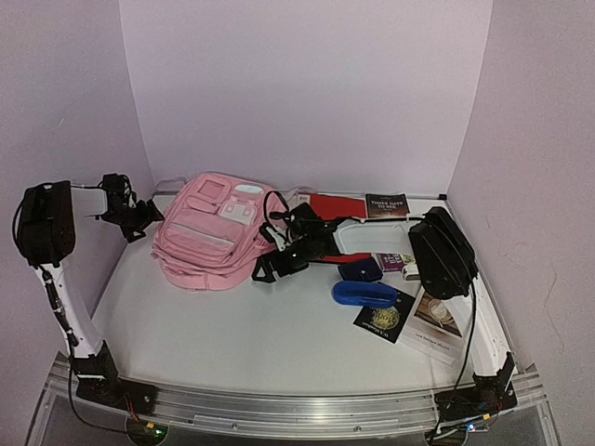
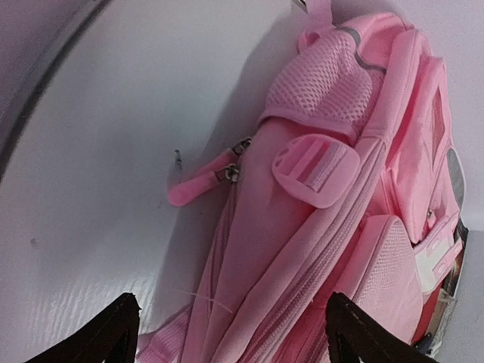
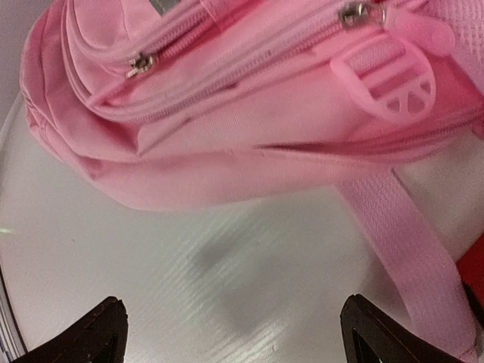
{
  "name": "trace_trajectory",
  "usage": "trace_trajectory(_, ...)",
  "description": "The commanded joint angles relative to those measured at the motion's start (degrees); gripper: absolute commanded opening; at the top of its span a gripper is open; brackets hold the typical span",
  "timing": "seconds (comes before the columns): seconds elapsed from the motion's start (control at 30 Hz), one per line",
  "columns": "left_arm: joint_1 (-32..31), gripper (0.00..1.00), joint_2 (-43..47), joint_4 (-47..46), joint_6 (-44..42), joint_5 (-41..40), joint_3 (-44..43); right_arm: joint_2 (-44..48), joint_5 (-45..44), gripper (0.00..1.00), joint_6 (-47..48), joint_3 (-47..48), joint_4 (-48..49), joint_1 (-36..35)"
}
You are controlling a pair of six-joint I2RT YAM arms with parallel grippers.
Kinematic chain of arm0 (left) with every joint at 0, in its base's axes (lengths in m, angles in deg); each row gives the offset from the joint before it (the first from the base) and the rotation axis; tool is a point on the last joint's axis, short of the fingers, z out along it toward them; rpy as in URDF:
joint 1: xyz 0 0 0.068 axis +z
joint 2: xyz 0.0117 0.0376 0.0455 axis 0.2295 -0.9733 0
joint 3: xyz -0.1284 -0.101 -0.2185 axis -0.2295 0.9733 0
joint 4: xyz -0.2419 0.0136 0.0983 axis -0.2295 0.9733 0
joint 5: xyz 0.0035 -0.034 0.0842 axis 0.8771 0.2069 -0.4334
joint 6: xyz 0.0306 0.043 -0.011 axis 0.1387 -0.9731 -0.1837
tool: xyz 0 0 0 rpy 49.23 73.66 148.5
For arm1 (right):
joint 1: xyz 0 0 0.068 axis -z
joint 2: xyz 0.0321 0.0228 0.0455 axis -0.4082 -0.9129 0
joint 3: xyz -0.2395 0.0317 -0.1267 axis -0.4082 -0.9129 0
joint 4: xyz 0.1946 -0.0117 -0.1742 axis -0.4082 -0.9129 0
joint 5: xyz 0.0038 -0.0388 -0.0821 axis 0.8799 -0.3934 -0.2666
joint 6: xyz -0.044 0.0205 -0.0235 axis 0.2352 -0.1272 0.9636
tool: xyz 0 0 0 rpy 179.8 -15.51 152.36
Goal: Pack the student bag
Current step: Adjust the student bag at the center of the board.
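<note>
White table, left tool apart beside student bag, right arm outstretched, right tool apart, seemingly empty.

White table. Carries the pink student bag at far left; along the far edge, a red folder and a dark book; at right, a navy pouch, a blue case, a black booklet and, nearest, a pale booklet.

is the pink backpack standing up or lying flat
Lying flat: the student bag rests on the table with its front pockets and white patches facing up.
</note>
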Motion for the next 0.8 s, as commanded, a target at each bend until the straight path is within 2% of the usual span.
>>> trace_trajectory(0.0, -0.4, 0.74, -1.0, -8.0, 0.5, 10.3, 3.9, -3.9, -1.7, 0.98, -0.6, 7.5, 0.9, -0.3)
trace_trajectory(0.17, -0.5, 0.37, 3.1, -13.3, 2.5, 11.2, 14.3, -7.3, -1.2, 0.98, -0.1, 12.2, 0.9, -0.3)
trace_trajectory(0.23, -0.5, 0.23, 6.9, -15.3, 3.5, 11.5, 19.2, -8.2, -1.1, 0.98, 0.1, 13.7, 0.9, -0.3)
trace_trajectory(0.37, -1.0, 0.01, 16.9, -17.5, 6.1, 11.5, 28.3, -10.0, -0.7, 0.98, 0.2, 16.1, 0.9, -0.3)
trace_trajectory(0.53, -4.0, 0.0, 28.1, -17.2, 9.8, 8.9, 36.7, -11.8, -0.4, 0.98, 0.1, 19.2, 0.9, -0.3)
trace_trajectory(0.7, -11.3, 0.0, 36.2, -9.3, 12.4, 0.5, 38.4, -8.3, -1.4, 0.98, 2.9, 18.2, 0.6, -0.4)
trace_trajectory(0.77, -12.4, 0.0, 38.3, -7.1, 13.9, -1.7, 38.0, -5.4, -1.4, 0.98, 5.0, 16.3, 0.5, -0.4)
